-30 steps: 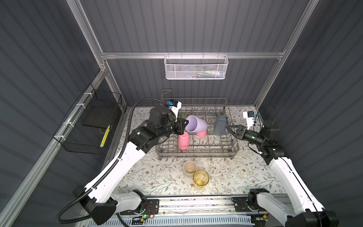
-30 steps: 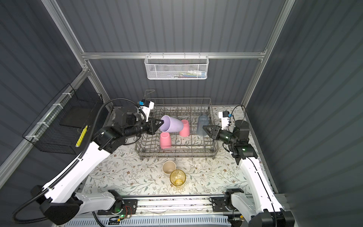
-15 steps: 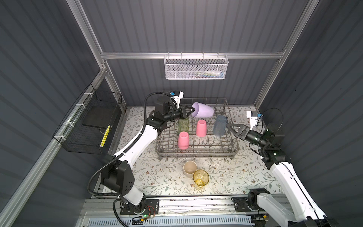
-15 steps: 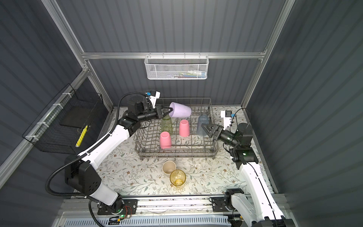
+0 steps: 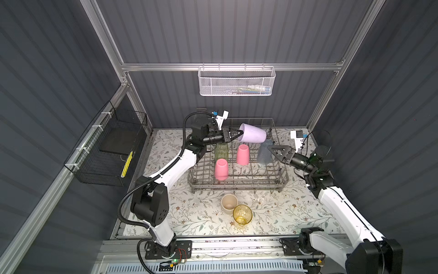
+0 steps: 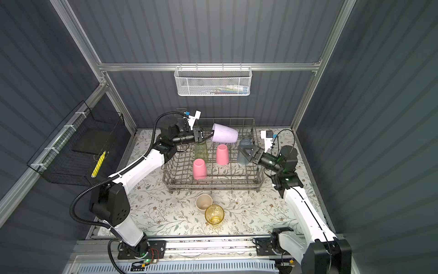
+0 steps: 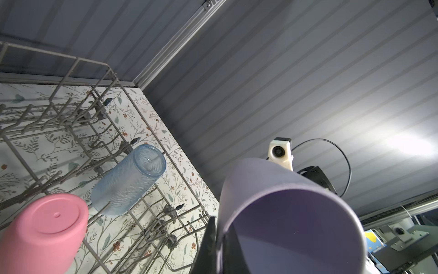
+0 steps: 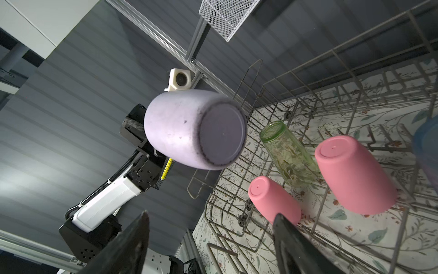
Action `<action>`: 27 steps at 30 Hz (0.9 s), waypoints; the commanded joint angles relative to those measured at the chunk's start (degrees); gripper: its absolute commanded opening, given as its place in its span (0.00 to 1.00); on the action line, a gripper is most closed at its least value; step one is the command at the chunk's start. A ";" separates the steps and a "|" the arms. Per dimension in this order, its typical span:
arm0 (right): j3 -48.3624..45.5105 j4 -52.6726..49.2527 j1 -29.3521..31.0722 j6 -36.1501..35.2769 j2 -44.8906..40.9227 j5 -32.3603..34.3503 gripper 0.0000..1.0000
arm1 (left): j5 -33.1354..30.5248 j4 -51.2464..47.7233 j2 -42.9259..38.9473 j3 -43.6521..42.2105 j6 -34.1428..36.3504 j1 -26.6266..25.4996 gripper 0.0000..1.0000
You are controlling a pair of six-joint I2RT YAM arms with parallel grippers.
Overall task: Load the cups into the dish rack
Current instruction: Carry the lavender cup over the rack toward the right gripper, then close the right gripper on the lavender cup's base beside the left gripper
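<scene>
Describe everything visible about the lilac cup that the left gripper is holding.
The lilac opaque handleless tumbler looks like matte plastic, with a wide open mouth and a flat round base ringed by dark scuffs. It hangs roughly on its side above the far part of the grey wire dish rack, mouth toward the left gripper, which is shut on its rim, one finger inside, one outside. Nothing else touches it.

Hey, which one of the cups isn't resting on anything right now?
The lilac cup: the left pincer grips its rim and holds it sideways above the dish rack. The rest sit in the rack or on the table.
</scene>
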 commanded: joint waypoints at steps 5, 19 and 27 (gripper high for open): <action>1.92 4.98 3.10 0.76 1.29 -0.69 0.84 | 4.55 7.31 0.65 -2.92 -3.59 -1.33 0.00; 2.20 6.46 4.24 1.27 2.02 0.99 0.86 | 6.85 9.84 1.89 -2.57 -4.75 -4.26 0.00; 1.76 10.06 4.32 3.13 1.66 0.61 0.85 | 7.33 10.04 1.77 -3.05 -4.62 -4.64 0.00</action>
